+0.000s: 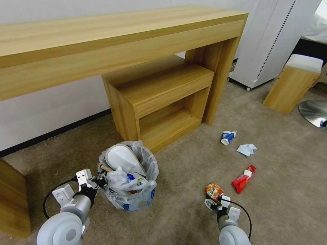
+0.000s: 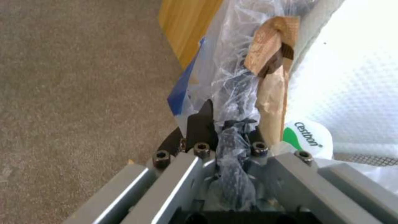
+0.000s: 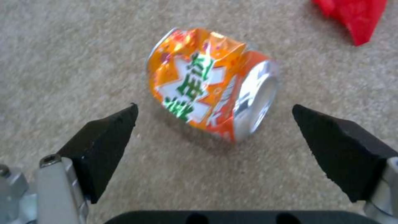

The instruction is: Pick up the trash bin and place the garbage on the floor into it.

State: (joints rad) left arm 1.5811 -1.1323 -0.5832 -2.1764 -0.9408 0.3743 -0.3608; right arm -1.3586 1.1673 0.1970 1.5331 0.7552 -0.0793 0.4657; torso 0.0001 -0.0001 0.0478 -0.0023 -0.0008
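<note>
The left hand is clamped on the bagged rim of the trash bin, its dark fingers pinching crinkled plastic, its arm low and reaching forward from the robot's left. The bin stands on the floor just beyond that hand, already holding a white slipper and other litter. To the right, the right hand hovers low over the carpet with its fingers wide apart, pointing forward and down. The crushed can lies on its side just ahead of it, centred between the tips but not yet between them. To take it cleanly, I judge the hand should ease forward and down until the pads flank the can's dented body, then close across it, not over the slick metal end. Beyond the right hand lie the red wrapper, a tissue and a blue-white cup, well apart from the bin.
</note>
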